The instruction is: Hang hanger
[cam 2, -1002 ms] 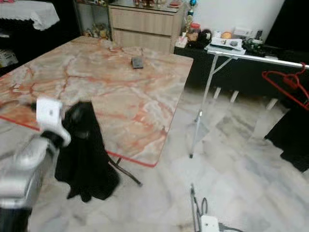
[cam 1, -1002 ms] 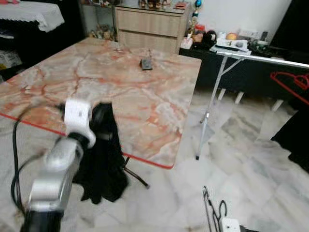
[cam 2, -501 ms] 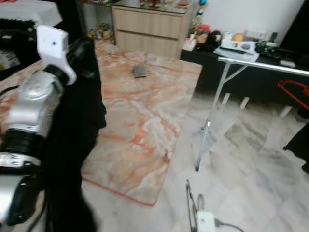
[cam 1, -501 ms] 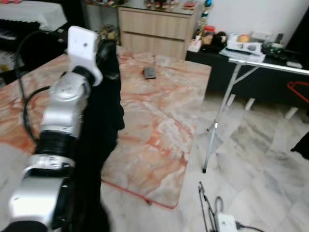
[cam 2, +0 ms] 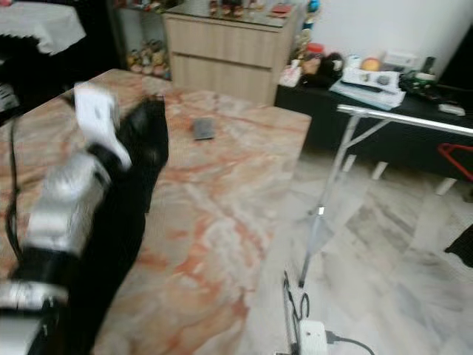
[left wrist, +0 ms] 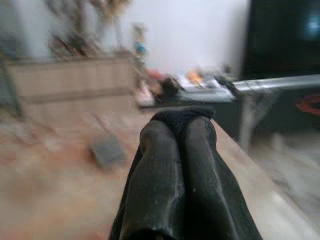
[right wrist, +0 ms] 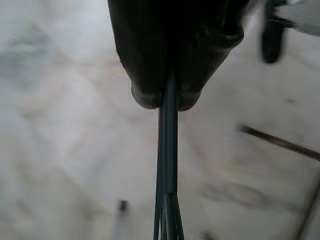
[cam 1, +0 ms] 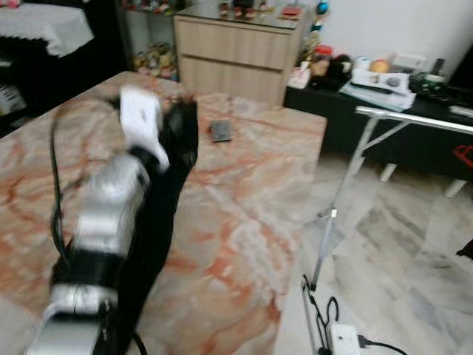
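Note:
My left gripper (cam 1: pixel 179 122) is raised over the marble table (cam 1: pixel 251 192), shut on a black garment (cam 1: pixel 159 222) that drapes down along the arm. In the left wrist view the two fingers (left wrist: pixel 155 170) lie together with the black cloth (left wrist: pixel 182 116) bunched at their tips. Low at the bottom edge, my right gripper (right wrist: pixel 167 102) is shut on a thin dark wire hanger (right wrist: pixel 167 165). The hanger's wire (cam 1: pixel 309 303) stands up beside the white wrist box (cam 1: pixel 346 340). A silver rail (cam 1: pixel 414 120) on thin legs stands to the right.
A small dark object (cam 1: pixel 221 132) lies on the table's far side. Behind it is a wooden dresser (cam 1: pixel 236 44) and a low black shelf (cam 1: pixel 369 103) with clutter. A red hanger (cam 2: pixel 454 154) hangs at the far right. Pale marble floor (cam 1: pixel 399 244) lies open to the right.
My left arm has lifted the black garment from the table's near edge and carried it forward over the tabletop. The whole view has shifted too. The right gripper still holds the hanger.

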You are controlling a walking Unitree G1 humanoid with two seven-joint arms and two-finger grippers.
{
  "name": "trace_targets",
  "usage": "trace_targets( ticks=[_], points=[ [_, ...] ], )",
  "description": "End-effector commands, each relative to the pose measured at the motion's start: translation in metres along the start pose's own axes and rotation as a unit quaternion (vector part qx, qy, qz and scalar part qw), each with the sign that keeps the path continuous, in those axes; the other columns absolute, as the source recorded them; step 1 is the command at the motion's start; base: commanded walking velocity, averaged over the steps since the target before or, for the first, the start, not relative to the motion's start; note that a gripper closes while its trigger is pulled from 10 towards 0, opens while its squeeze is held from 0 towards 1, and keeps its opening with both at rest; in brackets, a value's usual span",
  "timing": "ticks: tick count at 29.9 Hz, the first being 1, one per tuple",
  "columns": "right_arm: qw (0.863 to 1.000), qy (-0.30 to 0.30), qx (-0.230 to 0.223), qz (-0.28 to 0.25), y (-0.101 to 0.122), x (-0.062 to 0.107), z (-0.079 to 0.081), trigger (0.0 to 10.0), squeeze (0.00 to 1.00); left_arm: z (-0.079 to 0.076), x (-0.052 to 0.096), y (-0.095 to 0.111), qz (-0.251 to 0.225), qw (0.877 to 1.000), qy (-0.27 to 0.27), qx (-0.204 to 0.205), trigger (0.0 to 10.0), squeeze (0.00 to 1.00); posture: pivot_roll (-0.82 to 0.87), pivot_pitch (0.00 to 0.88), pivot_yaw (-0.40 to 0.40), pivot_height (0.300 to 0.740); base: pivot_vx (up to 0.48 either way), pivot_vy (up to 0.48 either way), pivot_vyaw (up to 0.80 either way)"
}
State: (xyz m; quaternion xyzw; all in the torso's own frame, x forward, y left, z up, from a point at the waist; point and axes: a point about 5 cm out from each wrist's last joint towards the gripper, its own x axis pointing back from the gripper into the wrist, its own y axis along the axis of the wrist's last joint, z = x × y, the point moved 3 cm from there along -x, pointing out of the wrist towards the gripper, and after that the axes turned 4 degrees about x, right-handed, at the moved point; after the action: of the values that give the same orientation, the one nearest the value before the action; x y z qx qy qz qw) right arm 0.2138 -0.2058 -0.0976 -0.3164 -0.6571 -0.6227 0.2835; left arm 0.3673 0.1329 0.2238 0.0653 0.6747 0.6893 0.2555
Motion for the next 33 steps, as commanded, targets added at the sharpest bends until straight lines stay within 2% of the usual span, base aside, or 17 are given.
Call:
trace_targets(
  ticks=[1, 3, 4, 5, 6, 9, 13, 15, 20, 26, 28, 31, 32, 33],
  points=[
    [1.0, 0.009, 0.001, 0.009, -0.006, 0.001, 0.006, 10.0, 0.0, 0.003, 0.022, -0.007, 0.019, 1.0, 0.011, 0.006, 10.0, 0.0, 0.2, 0.049, -0.059, 0.74, 0.0, 0.0, 0.0],
    [1.0, 0.01, 0.003, 0.01, -0.006, 0.001, 0.006, 10.0, 0.0, 0.002, 0.026, -0.011, 0.026, 1.0, 0.014, 0.009, 10.0, 0.0, 0.2, 0.049, -0.058, 0.74, 0.0, 0.0, 0.0],
    [1.0, 0.011, 0.004, 0.01, -0.007, 0.001, 0.006, 10.0, 0.0, 0.002, 0.033, -0.018, 0.038, 0.999, 0.017, 0.007, 10.0, 0.0, 0.2, 0.047, -0.057, 0.74, 0.0, 0.0, 0.0],
    [1.0, 0.012, 0.005, 0.011, -0.007, 0.001, 0.007, 10.0, 0.0, 0.0, 0.05, -0.031, 0.067, 0.998, 0.021, 0.002, 10.0, 0.0, 0.2, 0.046, -0.055, 0.74, 0.0, 0.0, 0.0],
    [1.0, 0.013, 0.007, 0.011, -0.007, 0.001, 0.007, 10.0, 0.0, 0.0, 0.057, -0.035, 0.077, 0.997, 0.028, 0.005, 10.0, 0.0, 0.2, 0.044, -0.052, 0.74, 0.0, 0.0, 0.0],
    [1.0, 0.014, 0.01, 0.011, -0.008, 0.001, 0.007, 10.0, 0.0, 0.0, 0.075, -0.043, 0.1, 0.994, 0.041, 0.006, 10.0, 0.0, 0.2, 0.042, -0.049, 0.74, 0.0, 0.0, 0.0],
    [1.0, 0.013, 0.011, 0.012, -0.009, 0.001, 0.007, 10.0, 0.0, -0.009, 0.094, -0.052, 0.136, 0.99, 0.044, -0.003, 10.0, 0.0, 0.2, 0.041, -0.046, 0.74, 0.0, 0.0, 0.0],
    [1.0, 0.013, 0.011, 0.011, -0.009, 0.001, 0.006, 10.0, 0.0, -0.014, 0.099, -0.053, 0.142, 0.989, 0.045, -0.002, 10.0, 1.0, 0.2, 0.042, -0.046, 0.74, 0.0, 0.0, 0.0],
    [1.0, 0.012, 0.011, 0.011, -0.009, 0.001, 0.006, 10.0, 0.0, -0.014, 0.102, -0.052, 0.145, 0.988, 0.055, -0.013, 10.0, 1.0, 0.2, 0.054, -0.048, 0.74, 0.0, 0.0, 0.0],
    [1.0, 0.008, 0.011, 0.011, -0.01, 0.002, 0.004, 10.0, 0.0, -0.014, 0.113, -0.047, 0.143, 0.987, 0.074, -0.009, 10.0, 1.0, 0.19, 0.07, -0.053, 0.74, 0.0, 0.0, 0.0],
    [1.0, 0.007, 0.011, 0.012, -0.01, 0.002, 0.002, 10.0, 0.0, -0.013, 0.121, -0.042, 0.135, 0.986, 0.096, -0.007, 10.0, 1.0, 0.2, 0.079, -0.057, 0.74, 0.0, 0.0, 0.0],
    [1.0, 0.006, 0.013, 0.012, -0.011, 0.002, 0.001, 10.0, 0.0, -0.009, 0.125, -0.036, 0.121, 0.985, 0.123, -0.007, 10.0, 1.0, 0.2, 0.086, -0.062, 0.74, 0.0, 0.0, 0.0],
    [1.0, 0.006, 0.014, 0.012, -0.011, 0.002, 0.001, 10.0, 0.0, -0.008, 0.125, -0.031, 0.104, 0.985, 0.137, -0.01, 10.0, 0.48, 0.2, 0.092, -0.066, 0.74, 0.0, 0.0, 0.0],
    [1.0, 0.006, 0.014, 0.012, -0.011, 0.002, 0.001, 10.0, 0.0, -0.008, 0.125, -0.031, 0.104, 0.985, 0.137, -0.01, 10.0, 0.48, 0.2, 0.092, -0.066, 0.74, 0.0, 0.0, 0.0]
  ],
)
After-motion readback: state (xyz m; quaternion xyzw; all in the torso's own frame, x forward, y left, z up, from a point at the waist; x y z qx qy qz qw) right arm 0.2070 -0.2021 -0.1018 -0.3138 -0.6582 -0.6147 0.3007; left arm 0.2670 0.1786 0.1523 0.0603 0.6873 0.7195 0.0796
